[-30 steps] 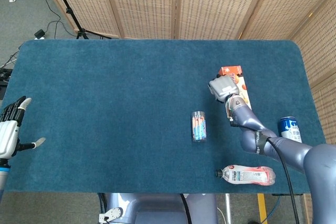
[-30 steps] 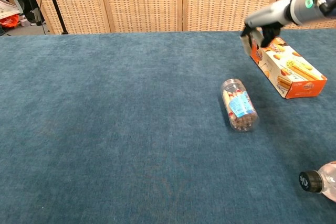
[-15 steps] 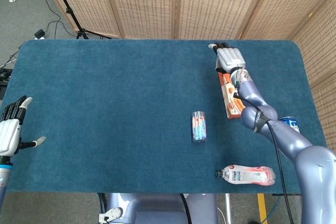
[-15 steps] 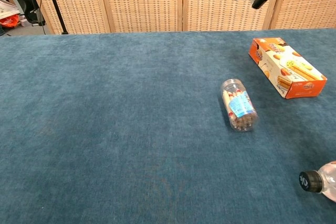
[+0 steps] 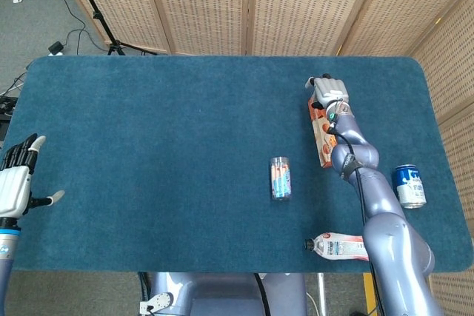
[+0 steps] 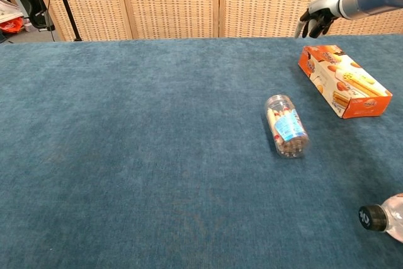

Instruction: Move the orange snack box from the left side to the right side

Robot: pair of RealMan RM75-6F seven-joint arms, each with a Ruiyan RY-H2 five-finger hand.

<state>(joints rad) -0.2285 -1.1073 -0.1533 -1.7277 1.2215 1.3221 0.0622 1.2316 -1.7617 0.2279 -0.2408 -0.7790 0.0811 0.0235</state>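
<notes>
Moved level since a moment ago, right hand (image 6: 318,19) above far end of orange snack box (image 6: 344,80), fingers empty, hanging apart. Box flat on counter's (image 5: 148,146) right side. Left hand (image 5: 15,183) spread, empty.

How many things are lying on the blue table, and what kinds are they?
Snack box: 1, the orange snack box
Clear jar: 1, the jar of sticks lying on its side
Bottle: 1, the plastic bottle lying down
Can: 1, the blue can
Total: 4
</notes>
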